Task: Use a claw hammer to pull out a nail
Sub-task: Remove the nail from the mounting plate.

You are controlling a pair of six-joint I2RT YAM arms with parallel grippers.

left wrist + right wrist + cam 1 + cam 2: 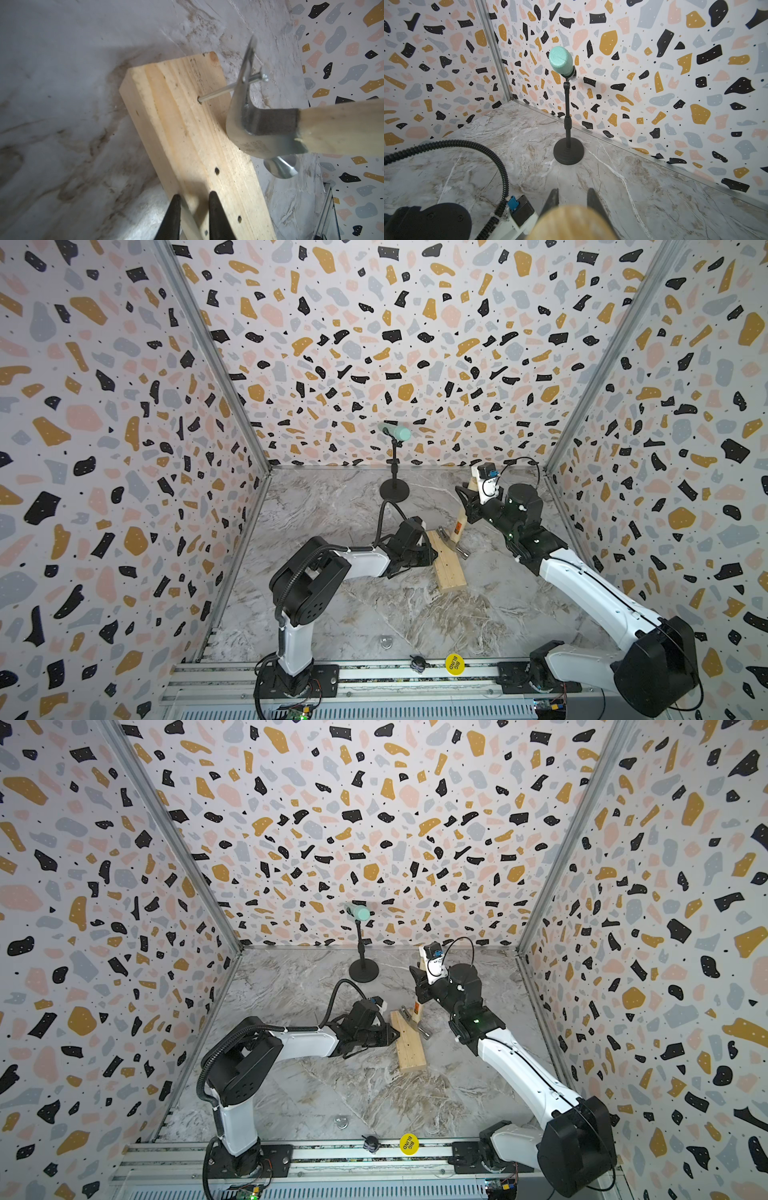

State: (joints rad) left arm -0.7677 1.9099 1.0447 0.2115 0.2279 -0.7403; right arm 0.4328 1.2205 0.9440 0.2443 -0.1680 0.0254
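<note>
The nail (220,92) stands with its tip in a hole in the top face of the wooden block (187,135). Most of its thin shaft is bare. The shaft passes through the forked claw of the claw hammer (270,126), and the nail's head sits just past the claw. The hammer's steel head lies at the block's far right edge, its round striking face hanging off the block over the marble tabletop (374,614). The pale handle slopes up toward the far right. There the right jaws are clamped on it close to its butt end, well apart from the nail. The left jaws stand slightly apart, their black fingers (175,209) down at the block's left edge, nearer than the nail and clear of it, with small empty holes in the wood between. Whether they press or pinch the block cannot be told. A green-headed microphone (395,433) on a black stand rises at the far middle of the tabletop, well apart from the block.
</note>
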